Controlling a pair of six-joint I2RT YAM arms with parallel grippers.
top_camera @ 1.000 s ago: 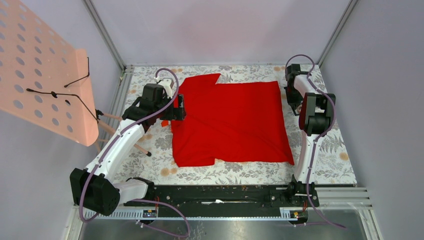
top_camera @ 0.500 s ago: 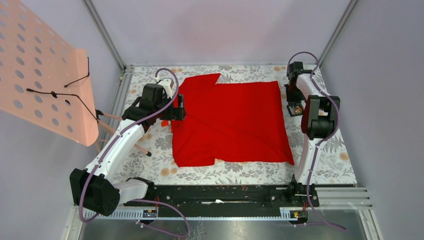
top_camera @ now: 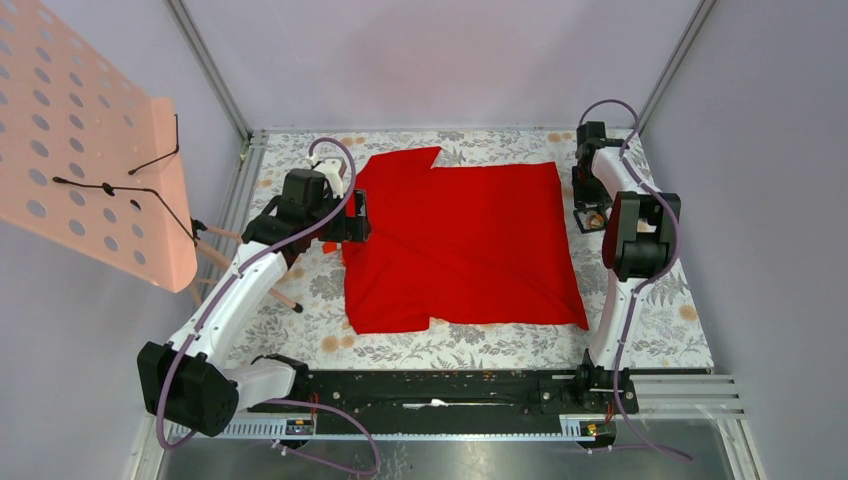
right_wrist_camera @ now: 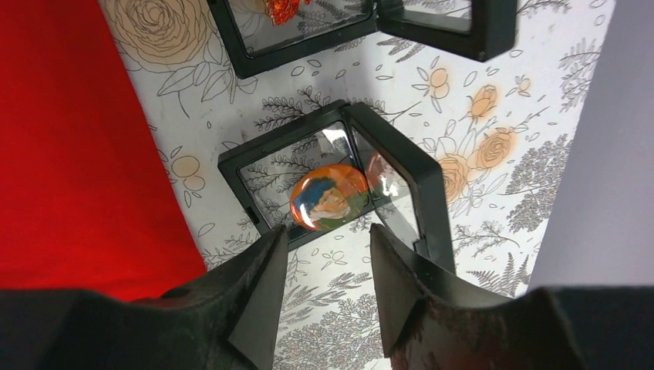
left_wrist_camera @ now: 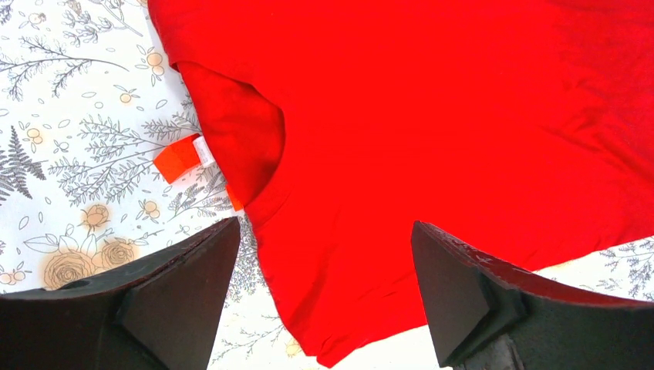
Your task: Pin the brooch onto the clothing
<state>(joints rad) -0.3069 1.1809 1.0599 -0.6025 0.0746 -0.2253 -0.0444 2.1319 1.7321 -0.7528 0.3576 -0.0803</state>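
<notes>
The red shirt (top_camera: 462,240) lies flat in the middle of the flowered table, its neckline on the left side. My left gripper (top_camera: 358,218) hovers open over the neckline and an orange tag (left_wrist_camera: 183,156); its jaws (left_wrist_camera: 324,258) straddle red cloth (left_wrist_camera: 432,116) and hold nothing. The brooch (right_wrist_camera: 330,196), a round portrait button, lies in an open black frame case (right_wrist_camera: 245,168) right of the shirt. My right gripper (right_wrist_camera: 328,243) is open just short of the brooch and empty. In the top view it (top_camera: 590,212) points down at the case.
A second open black case (right_wrist_camera: 231,46) with an orange-red brooch (right_wrist_camera: 282,8) lies just beyond the first. The grey side wall (right_wrist_camera: 609,139) stands close on the right. A pink pegboard (top_camera: 90,150) with wire hooks stands at far left, over wooden sticks (top_camera: 282,296).
My right arm has risen a little over the brooch case. The left arm and the shirt have not moved.
</notes>
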